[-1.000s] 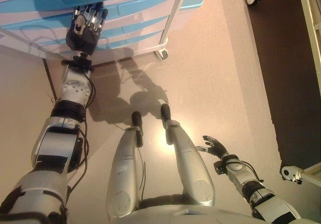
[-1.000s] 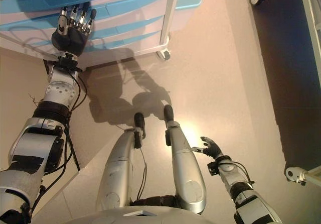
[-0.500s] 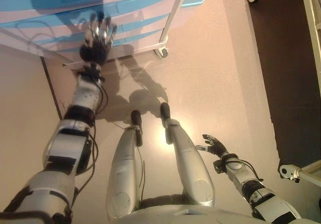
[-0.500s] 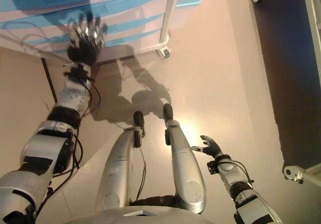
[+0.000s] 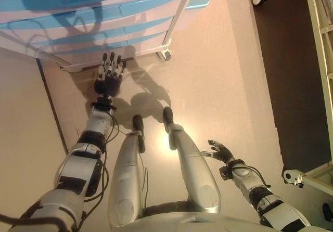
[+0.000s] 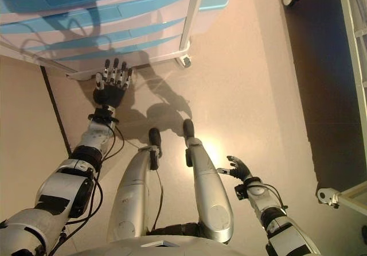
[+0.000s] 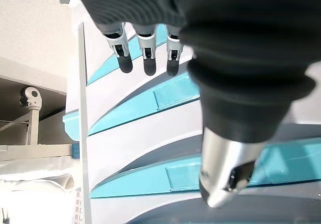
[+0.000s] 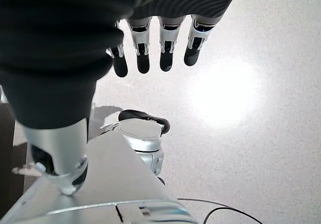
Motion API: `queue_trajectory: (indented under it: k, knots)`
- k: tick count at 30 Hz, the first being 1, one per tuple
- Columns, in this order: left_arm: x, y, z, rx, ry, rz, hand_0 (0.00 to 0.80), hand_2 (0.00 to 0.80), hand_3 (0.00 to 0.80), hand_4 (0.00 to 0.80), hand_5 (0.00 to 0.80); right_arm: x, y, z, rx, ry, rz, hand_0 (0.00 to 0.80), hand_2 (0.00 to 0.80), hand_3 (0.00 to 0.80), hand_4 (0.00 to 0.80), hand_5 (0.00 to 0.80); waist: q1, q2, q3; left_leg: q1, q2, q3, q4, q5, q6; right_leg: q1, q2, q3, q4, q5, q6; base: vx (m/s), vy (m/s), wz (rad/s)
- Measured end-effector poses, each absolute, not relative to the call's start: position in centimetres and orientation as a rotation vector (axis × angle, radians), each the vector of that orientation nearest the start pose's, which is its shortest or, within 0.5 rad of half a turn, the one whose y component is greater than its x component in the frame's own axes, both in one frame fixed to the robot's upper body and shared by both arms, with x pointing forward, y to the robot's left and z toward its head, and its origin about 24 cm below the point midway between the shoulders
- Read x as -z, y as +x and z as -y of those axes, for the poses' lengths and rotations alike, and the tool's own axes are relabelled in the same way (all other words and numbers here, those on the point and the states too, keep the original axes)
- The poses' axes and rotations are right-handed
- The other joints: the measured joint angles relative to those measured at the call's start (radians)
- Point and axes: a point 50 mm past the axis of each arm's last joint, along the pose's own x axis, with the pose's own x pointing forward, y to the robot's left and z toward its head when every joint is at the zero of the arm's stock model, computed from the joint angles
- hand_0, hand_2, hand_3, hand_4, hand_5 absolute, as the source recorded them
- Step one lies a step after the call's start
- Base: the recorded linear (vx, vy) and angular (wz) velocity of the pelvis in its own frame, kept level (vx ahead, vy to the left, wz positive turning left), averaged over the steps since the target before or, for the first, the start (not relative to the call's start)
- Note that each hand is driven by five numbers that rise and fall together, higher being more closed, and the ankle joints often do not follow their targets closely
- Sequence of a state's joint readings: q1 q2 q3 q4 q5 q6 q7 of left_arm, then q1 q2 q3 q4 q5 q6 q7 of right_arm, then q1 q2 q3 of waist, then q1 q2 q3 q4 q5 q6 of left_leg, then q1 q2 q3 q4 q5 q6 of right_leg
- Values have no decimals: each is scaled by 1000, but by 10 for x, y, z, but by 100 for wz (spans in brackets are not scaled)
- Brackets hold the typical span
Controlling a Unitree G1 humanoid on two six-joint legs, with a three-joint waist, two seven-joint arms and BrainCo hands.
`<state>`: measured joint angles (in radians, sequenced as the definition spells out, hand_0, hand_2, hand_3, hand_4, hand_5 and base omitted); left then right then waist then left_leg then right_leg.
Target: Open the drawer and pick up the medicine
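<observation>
Left hand: fingers straight, spread, empty.
Drawer: at 12 o'clock from left hand, apart; long axis crosswise.
Right hand: relaxed, farther off.

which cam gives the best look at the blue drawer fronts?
Left wrist view: the blue drawer fronts fill the frame past the open left hand, all appearing shut. Both eye views show the drawer unit only at the top edge, from above. The right wrist view shows only floor and robot.
</observation>
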<state>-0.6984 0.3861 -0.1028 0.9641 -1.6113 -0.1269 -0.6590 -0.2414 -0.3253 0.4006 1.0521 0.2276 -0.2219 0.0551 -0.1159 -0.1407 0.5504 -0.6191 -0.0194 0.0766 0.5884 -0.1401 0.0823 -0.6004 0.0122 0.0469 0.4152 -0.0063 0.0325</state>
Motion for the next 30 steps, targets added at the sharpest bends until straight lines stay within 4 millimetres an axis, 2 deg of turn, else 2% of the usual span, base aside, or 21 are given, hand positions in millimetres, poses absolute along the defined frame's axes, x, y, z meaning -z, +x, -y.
queue_trajectory:
  k: [5,11,30]
  knots:
    - [-102,365,-233,275,-1076,373,0,0,0,0,0,98,225,207,-180,-299,-649,0,0,0,0,0,-2,0,0,-1,0,0,0,0,0,-1,0,0,0,3,-3,0,0,0]
    - [-146,378,-242,308,-1032,496,0,0,0,0,0,97,225,208,-187,-298,-642,0,0,0,0,0,-5,0,0,-1,0,0,1,0,0,0,0,-1,1,3,-3,0,0,0]
    - [-152,381,-246,251,-1039,470,0,0,0,0,0,97,225,207,-191,-299,-633,0,0,0,0,0,-13,-1,0,-3,0,-1,1,0,0,0,-1,-3,0,3,-3,0,0,0]
